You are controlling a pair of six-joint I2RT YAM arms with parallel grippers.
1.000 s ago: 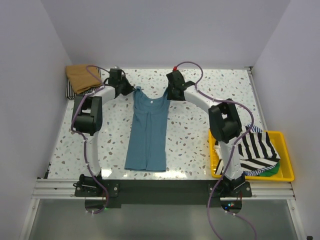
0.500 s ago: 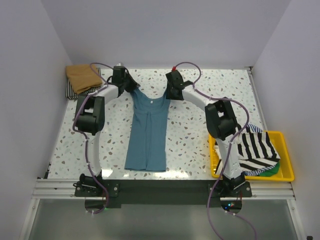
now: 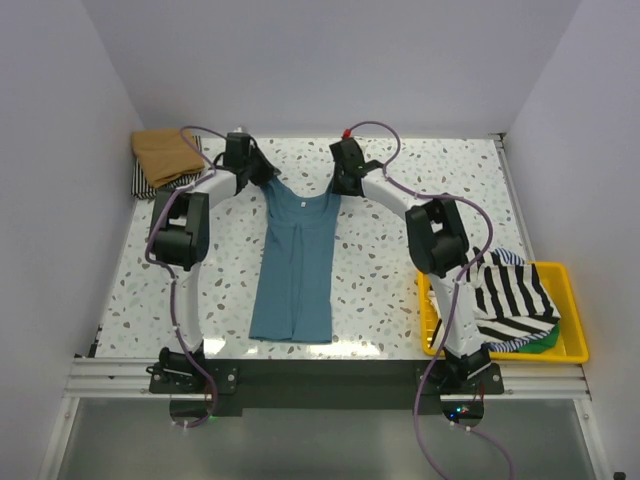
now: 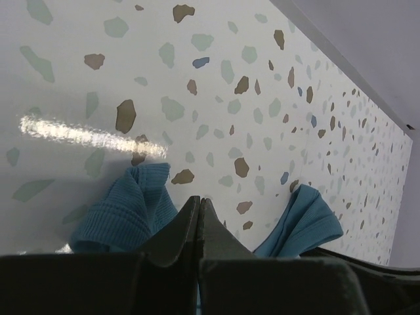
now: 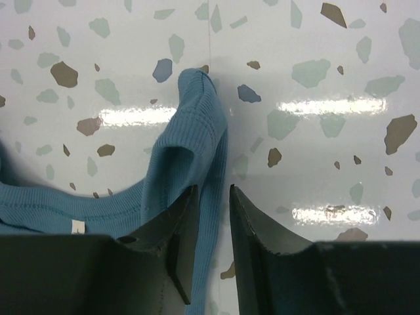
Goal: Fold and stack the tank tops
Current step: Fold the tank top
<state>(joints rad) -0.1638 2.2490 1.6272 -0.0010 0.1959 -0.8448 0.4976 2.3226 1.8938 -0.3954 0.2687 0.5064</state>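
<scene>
1. Closest to the arm bases, the hem of the teal tank top [image 3: 293,265] is lying flat on the speckled table [image 3: 380,270], just short of the near edge and between the two arms.
2. At the near right, a yellow tray [image 3: 570,355] is holding a black-and-white striped tank top [image 3: 515,300] heaped over a green tank top [image 3: 545,343], of which only a corner is showing.
3. The teal tank top is stretching away from the bases with its long axis running near to far. Its hem is pointing toward the bases and its neckline and straps are pointing to the far wall.
4. Farther back, the right gripper [image 5: 213,189] is sitting low over the right strap [image 5: 200,125]. Its jaws are standing a little apart with the ribbed strap running between them and filling most of the gap. Whether they are pressing the cloth cannot be told.
5. At about the same depth, the left gripper [image 4: 199,200] is sitting at the left strap [image 4: 128,207]. Its jaws are pressed together, with the strap bunching up right against them, but they are apparently not pinching it. In the top view this strap is reaching outward to the left.
6. In the far left corner, a tan-brown tank top [image 3: 165,152] is lying folded on a striped one [image 3: 141,185], well apart from the teal one.
</scene>
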